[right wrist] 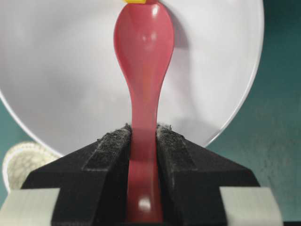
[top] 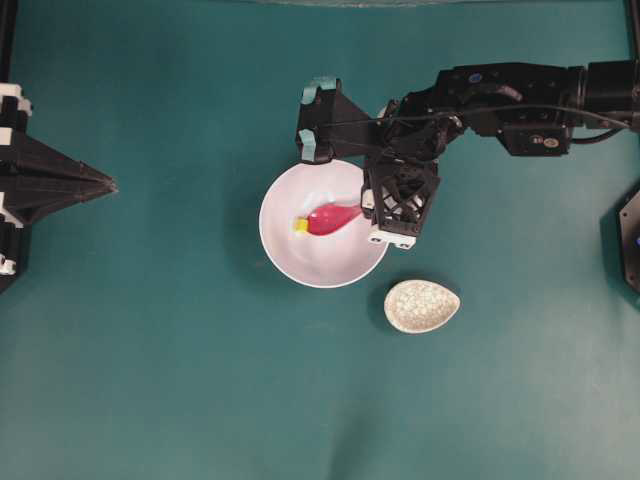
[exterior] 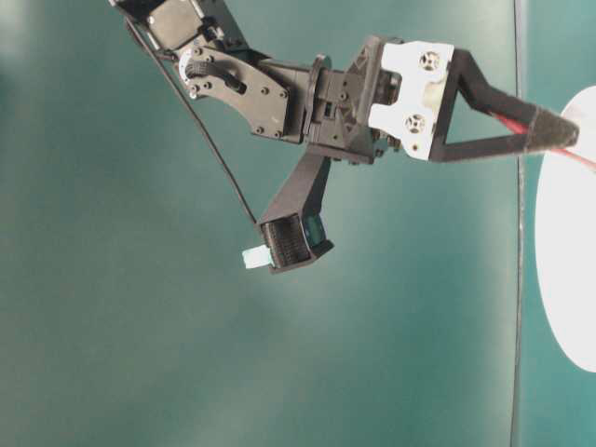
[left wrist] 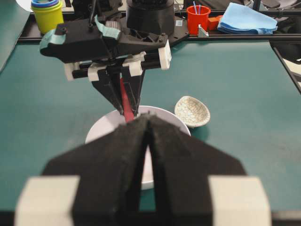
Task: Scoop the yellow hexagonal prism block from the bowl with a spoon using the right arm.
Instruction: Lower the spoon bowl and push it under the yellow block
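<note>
The white bowl stands mid-table. The tiny yellow hexagonal prism block lies inside it, at the left tip of the spoon's scoop. It just shows at the top edge of the right wrist view. My right gripper is shut on the handle of the pink-red spoon, over the bowl's right rim. In the right wrist view the spoon runs from my right gripper into the bowl, scoop low inside. My left gripper is shut and empty at the far left.
A speckled grey spoon rest sits just below and right of the bowl. In the left wrist view, a yellow cup, a red cup and a blue cloth stand at the table's far side.
</note>
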Available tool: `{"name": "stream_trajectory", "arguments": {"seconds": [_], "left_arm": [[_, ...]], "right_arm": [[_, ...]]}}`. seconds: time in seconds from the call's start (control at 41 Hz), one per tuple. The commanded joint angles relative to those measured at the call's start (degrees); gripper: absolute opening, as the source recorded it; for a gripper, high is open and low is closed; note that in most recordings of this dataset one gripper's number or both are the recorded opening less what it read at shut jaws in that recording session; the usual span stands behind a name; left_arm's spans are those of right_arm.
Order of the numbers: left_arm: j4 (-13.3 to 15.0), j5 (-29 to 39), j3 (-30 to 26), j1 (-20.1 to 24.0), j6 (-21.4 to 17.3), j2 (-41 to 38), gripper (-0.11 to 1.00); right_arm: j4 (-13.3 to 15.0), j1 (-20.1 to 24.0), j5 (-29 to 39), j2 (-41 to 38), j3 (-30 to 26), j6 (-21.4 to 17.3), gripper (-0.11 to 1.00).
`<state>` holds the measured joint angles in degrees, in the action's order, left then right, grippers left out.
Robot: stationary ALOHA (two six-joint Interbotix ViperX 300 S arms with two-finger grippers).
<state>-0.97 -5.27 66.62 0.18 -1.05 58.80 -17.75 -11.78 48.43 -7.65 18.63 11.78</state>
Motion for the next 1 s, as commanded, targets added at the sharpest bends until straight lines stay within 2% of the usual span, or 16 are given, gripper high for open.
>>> {"name": "stream_trajectory", "arguments": {"seconds": [0.0, 0.342, 0.586, 0.977], "left_arm": [[-0.2, -0.5, -1.8, 0.0, -0.1, -0.2, 0.04], [-0.1, -0.4, -1.8, 0.0, -0.1, -0.2, 0.04], [-0.1, -0.5, -1.8, 0.0, -0.1, -0.3, 0.04], [-0.2, -0.4, -1.9, 0.0, 0.0, -0.2, 0.04]], "right_arm": [[-0.6, 0.5, -1.6, 1.1, -1.4, 0.1, 0.21], [-2.0, 1.6, -7.3, 1.1, -1.1, 0.1, 0.21], [-2.0, 2.0, -11.1, 1.1, -0.5, 0.1, 0.21], [-2.2, 2.8, -19.5, 3.6, 5.1, 0.1, 0.21]]}}
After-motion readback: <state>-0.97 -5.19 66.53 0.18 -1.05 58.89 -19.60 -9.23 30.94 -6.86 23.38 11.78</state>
